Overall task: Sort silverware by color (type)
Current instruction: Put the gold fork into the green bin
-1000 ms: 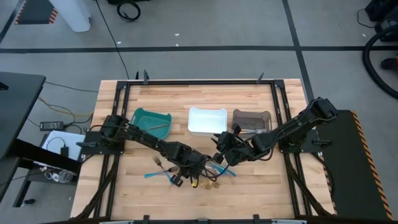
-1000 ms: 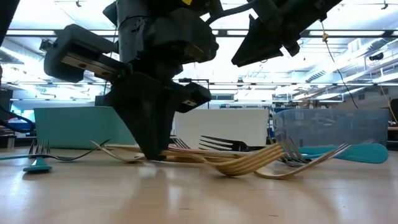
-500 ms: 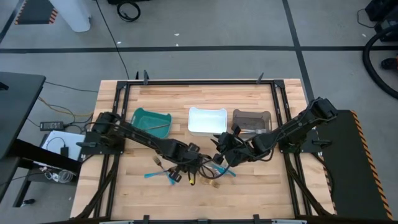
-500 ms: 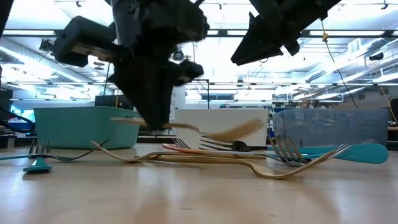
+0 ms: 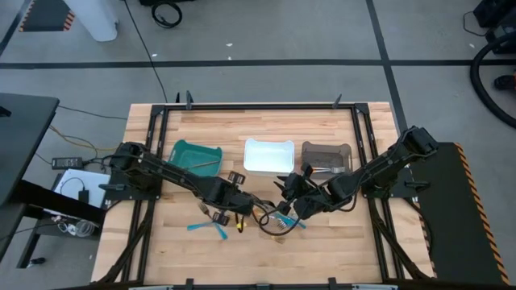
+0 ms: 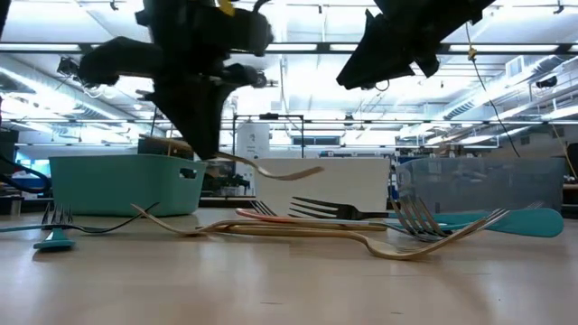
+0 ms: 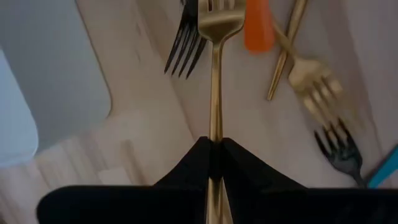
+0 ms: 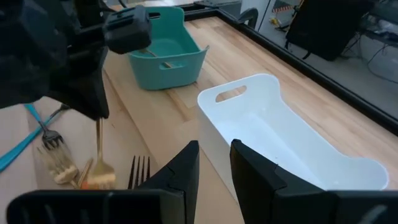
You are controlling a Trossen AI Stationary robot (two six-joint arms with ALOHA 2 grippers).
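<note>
My left gripper (image 6: 206, 161) hangs above the table's middle, shut on a gold fork (image 6: 271, 169) that is clear of the wood. Below it the rest of the silverware (image 6: 361, 236) lies in a loose pile: gold forks, a dark fork (image 7: 185, 37), an orange handle (image 7: 258, 28) and blue pieces (image 5: 205, 227). My right gripper (image 8: 214, 158) hovers part open above the pile's far side, near the white bin, with nothing between its fingers. From the right wrist view, the left gripper (image 8: 93, 99) shows with the fork (image 8: 99, 146) below it. My left gripper pinches the gold fork's thin handle (image 7: 214, 134) between its two fingers, about midway along. The fingers slant down from above and lie across the fork. The fork is lifted clear and lies nearly level, its tines (image 6: 302, 171) toward the table's right, drooping a little.
Three bins stand in a row at the far side: teal (image 5: 184, 153) with one utensil in it, white (image 5: 268, 155) and grey (image 5: 326, 153). A black frame (image 5: 258, 105) rims the table. Bare wood lies toward the near edge.
My left gripper has risen from the pile and drifted a little toward the table's left, tipping as it went. The gold fork in it, lying among the others a second ago, now hangs clear above them. The rest of the pile has stayed put.
</note>
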